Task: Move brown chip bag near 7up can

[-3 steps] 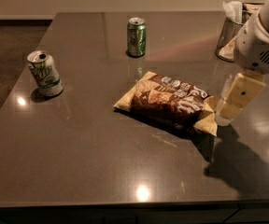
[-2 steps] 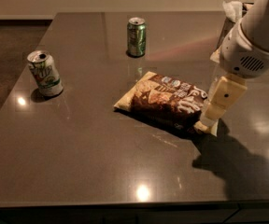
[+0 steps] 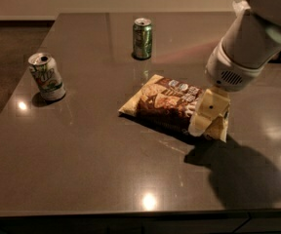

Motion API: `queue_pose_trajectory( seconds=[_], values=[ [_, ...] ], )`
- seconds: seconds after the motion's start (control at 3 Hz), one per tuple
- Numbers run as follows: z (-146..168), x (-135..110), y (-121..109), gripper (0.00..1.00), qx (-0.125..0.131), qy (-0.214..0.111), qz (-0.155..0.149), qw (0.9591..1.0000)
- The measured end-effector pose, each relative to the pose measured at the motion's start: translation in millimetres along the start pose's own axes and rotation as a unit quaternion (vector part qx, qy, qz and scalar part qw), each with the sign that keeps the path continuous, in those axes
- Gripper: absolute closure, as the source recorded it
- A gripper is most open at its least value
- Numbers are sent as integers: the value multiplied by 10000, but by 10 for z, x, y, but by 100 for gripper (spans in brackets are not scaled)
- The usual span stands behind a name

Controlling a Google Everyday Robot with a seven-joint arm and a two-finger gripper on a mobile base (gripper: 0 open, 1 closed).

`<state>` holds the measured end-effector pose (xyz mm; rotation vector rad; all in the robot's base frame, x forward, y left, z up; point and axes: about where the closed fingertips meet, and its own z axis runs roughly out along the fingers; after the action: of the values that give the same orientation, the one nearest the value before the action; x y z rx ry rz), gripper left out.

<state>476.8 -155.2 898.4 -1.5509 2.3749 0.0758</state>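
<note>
As claw (image 3: pixel 206 126) overlaps one bag (image 3: pixel 164 104), 7up can (image 3: pixel 46 77), green can (image 3: pixel 142 38)

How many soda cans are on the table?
2: a whitish-silver 7up can near the left edge, and a dark green can toward the back. The gripper is at the right end of the brown chip bag.

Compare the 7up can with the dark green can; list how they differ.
Colour: the 7up can is whitish-silver with green lettering; the dark green can is mostly green. Place: the 7up can stands at the left edge of the table, the dark green can farther back, nearer the middle. Shared: both stand upright with silver tops, apart from the brown chip bag. The pincer is at the bag's right end, away from both cans.
</note>
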Motion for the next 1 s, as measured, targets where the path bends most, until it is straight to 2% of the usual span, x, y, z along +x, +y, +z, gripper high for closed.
queue_pose_trajectory(
  seconds=[0.33,0.67,1.0],
  values=[
    [166,-25,4,0,13,220,72,9997],
    [240,-38,-14,18,-10,348,162,9993],
    [199,-135,-3,41,5,321,82,9994]
  ],
)
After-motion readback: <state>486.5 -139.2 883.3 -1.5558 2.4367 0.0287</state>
